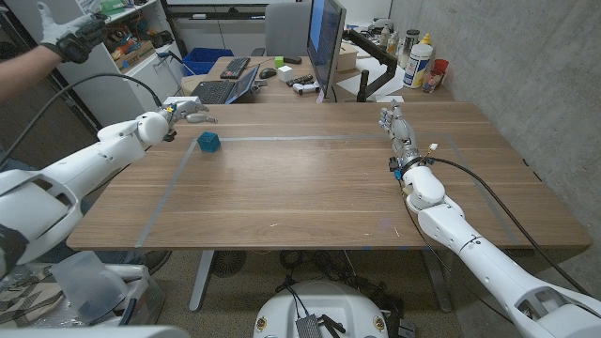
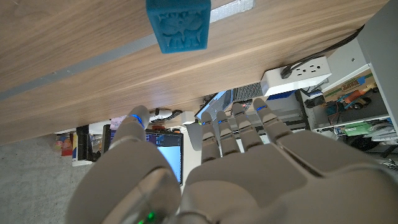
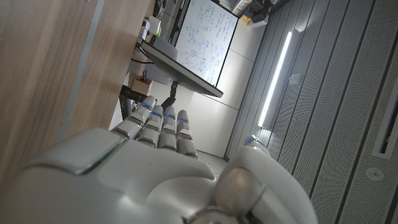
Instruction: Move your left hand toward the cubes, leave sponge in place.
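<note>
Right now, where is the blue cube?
In the head view, the blue cube sits on the table's far left part, just below the left hand's fingers, untouched.

Even, bright indoor light; soft, faint shadows on the worktop point(image 1: 310, 188). A ceiling strip light point(image 3: 278, 76) glares in the right wrist view. Near fingers point(image 2: 239, 134) look soft-focused.
</note>
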